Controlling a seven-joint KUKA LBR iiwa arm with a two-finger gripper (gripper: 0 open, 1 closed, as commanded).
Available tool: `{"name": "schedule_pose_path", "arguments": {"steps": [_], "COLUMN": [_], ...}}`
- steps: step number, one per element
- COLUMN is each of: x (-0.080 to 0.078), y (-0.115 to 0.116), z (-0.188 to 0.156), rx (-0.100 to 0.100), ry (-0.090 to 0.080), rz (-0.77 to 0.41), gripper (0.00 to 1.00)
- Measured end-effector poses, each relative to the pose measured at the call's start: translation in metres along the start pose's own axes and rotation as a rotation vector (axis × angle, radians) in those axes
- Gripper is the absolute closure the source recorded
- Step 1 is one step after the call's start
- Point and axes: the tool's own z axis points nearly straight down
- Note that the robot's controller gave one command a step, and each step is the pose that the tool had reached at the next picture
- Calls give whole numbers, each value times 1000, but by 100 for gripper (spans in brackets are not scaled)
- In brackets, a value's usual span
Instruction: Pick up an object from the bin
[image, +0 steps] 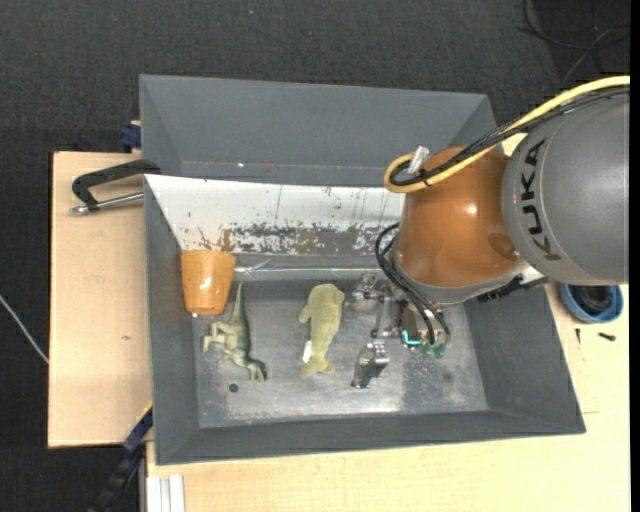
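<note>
Down near the floor of the grey bin (300, 130), a little right of the middle, the gripper (371, 366) is hanging with its metal tip pointing at the bare floor. From where I am standing, I cannot tell how far open it is or whether it has hold of anything.

Just to its left, close but apart from it, a pale yellow-green toy animal (322, 325) with a plump, seal-like body is lying lengthwise, its thicker end pointing toward the back wall. This is the thing lying nearest the gripper.

Further left, a green toy dinosaur (236, 345) is lying on its side. Behind it, an orange cup (206, 280) is resting against the left wall with its mouth turned toward the back. These two are sitting close to each other and well apart from the gripper.

Above the gripper, the rounded orange cover (455, 225) on the wrist is hiding the right rear part of the bin. The grey arm (580, 190) is reaching in from the right, with a yellow cable (540, 110) running along it.
</note>
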Motion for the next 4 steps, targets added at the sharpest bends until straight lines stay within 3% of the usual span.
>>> {"name": "schedule_pose_path", "arguments": {"steps": [1, 2, 3, 4], "x": [-60, -59, -79, -84], "y": [15, 13, 36, 54], "z": [90, 66, 67, 96], "rx": [-1, 4, 4, 6], "ry": [-20, -15, -13, -9], "rz": [-383, -770, -1104, -1625], "gripper": [0, 0, 0, 0]}}
